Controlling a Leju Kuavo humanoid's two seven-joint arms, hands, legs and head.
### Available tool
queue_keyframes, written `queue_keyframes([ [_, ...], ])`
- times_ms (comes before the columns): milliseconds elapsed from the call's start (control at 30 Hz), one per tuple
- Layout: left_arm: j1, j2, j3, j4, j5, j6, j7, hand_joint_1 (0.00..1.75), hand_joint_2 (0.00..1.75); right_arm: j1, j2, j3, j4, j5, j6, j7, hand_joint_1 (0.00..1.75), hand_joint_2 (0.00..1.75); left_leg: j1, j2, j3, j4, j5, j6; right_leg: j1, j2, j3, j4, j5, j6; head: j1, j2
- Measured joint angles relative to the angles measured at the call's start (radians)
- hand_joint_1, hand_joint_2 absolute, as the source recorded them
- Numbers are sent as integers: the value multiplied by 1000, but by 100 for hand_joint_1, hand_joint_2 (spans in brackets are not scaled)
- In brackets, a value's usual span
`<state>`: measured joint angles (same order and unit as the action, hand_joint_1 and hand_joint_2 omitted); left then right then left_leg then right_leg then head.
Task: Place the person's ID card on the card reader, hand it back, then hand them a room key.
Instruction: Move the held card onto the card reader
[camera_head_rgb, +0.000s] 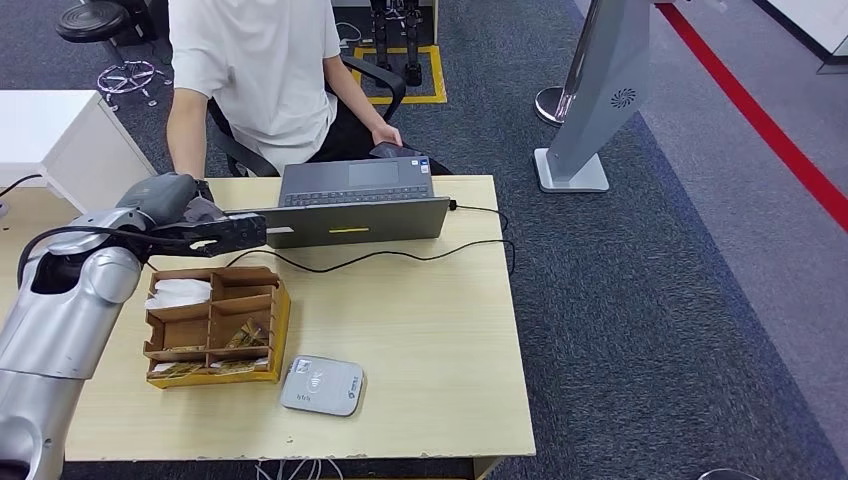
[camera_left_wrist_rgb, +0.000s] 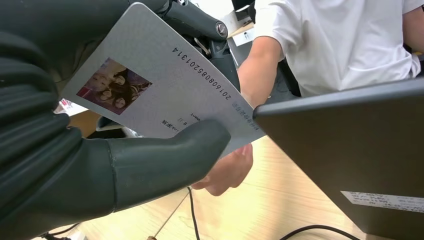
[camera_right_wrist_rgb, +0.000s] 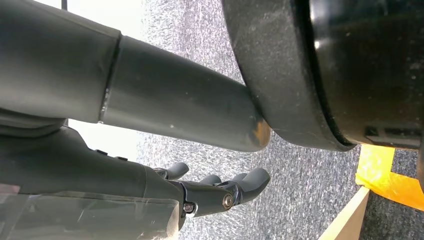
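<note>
My left hand (camera_head_rgb: 215, 230) reaches over the table's far left, next to the laptop's lid. In the left wrist view its thumb (camera_left_wrist_rgb: 165, 157) and fingers pinch the grey ID card (camera_left_wrist_rgb: 170, 85), which has a photo and a printed number. The person's hand (camera_left_wrist_rgb: 227, 170) sits just under the card's free edge; I cannot tell whether it grips it. The grey card reader (camera_head_rgb: 321, 385) lies near the table's front edge with nothing on it. A wooden divided box (camera_head_rgb: 280, 325) beside it holds several small wrapped packets (camera_head_rgb: 248, 335). My right hand (camera_right_wrist_rgb: 220, 192) hangs over the carpet, holding nothing, fingers loosely apart.
An open laptop (camera_head_rgb: 360, 205) stands at the table's far edge, its black cable (camera_head_rgb: 400, 255) trailing across the top. The person in a white shirt (camera_head_rgb: 255, 70) sits behind it. A grey kiosk stand (camera_head_rgb: 600, 90) rises at the right, a white cabinet (camera_head_rgb: 50, 130) at the left.
</note>
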<state>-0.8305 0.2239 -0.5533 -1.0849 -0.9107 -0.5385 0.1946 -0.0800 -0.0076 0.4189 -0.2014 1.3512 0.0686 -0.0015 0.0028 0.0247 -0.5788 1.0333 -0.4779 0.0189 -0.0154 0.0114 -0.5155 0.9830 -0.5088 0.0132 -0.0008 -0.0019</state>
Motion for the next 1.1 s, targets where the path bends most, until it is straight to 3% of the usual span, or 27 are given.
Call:
queue_keyframes([
  [633, 0, 0, -3, 0, -2, 2, -1, 175, 175, 0, 0, 0, 0, 0, 0, 0, 0, 0, 0, 0, 0, 0, 0, 0, 0, 0, 0, 0, 0, 0, 0, 0],
  [733, 13, -1, -4, -12, -27, 55, -7, 175, 175, 0, 0, 0, 0, -4, -2, 2, 0, 0, 0, 0, 0, 0, 0, 0, 0, 0, 0, 0, 0, 0, 0, 0],
  [1100, 280, 19, -5, -437, -192, 308, -4, 175, 175, 11, 9, -14, 3, -41, -24, 33, 0, 0, 0, 1, -1, 0, -1, 0, 0, 0, -1, 0, 0, 0, 0, 0],
])
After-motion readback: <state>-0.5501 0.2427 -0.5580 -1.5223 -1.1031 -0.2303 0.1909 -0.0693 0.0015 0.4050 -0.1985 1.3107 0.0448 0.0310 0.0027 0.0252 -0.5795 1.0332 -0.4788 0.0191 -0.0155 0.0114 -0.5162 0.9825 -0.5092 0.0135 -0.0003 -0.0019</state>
